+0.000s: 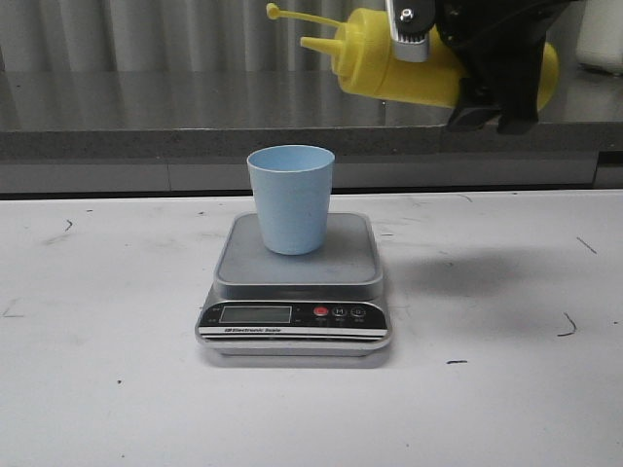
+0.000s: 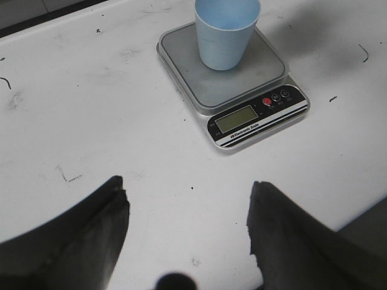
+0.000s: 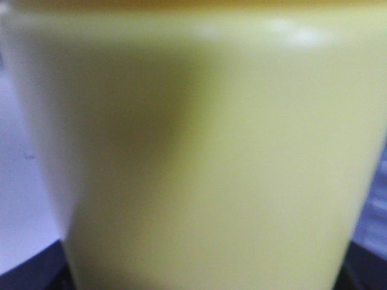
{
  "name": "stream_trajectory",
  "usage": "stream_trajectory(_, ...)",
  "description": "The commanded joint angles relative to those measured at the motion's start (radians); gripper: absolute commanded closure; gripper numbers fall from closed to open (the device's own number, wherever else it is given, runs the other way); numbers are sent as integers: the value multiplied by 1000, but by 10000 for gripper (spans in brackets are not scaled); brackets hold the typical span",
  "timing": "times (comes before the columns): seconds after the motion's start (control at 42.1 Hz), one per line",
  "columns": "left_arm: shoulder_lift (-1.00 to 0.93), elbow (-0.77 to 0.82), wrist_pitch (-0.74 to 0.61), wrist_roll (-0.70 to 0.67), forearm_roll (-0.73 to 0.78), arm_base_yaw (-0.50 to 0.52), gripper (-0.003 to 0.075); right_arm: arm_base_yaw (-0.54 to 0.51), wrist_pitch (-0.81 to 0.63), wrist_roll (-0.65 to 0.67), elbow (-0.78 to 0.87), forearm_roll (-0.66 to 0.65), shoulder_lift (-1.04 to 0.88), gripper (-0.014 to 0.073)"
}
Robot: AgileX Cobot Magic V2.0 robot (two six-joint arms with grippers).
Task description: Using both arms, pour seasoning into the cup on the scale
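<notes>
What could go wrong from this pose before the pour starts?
1. The seasoning bottle lies nearly level, high above the cup, with its nozzle over the cup's mouth; a squirt could still hit the scale instead.
2. The left gripper hangs open away from the cup, so nothing steadies it if bumped.

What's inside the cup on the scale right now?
Nothing shows on the inner wall of the cup near its rim, in the front or left wrist views. Its bottom is hidden by its own wall, so contents cannot be ruled out. It stands upright on the scale.
</notes>
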Motion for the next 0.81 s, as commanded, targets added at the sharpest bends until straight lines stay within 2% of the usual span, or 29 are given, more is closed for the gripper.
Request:
stream_trajectory(0.0, -2, -26, -68, -1, 4, -4, 293, 12, 13, 148, -63, -261, -41, 254)
stream_trajectory(0.095, -2, -26, -68, -1, 4, -4, 293, 25, 16, 226, -64, -425, -38, 254)
stream_trajectory(0.309, -2, -26, -68, -1, 4, -4, 293, 71, -6, 244, -64, -603, -19, 254)
stream_trajectory(0.523, -2, -26, -68, -1, 4, -4, 293, 95, 52, 244, -64, -688, 17, 254)
stream_trajectory(0.784, -2, -26, -68, -1, 4, -4, 293, 96, 70, 249, -64, -697, 25, 254)
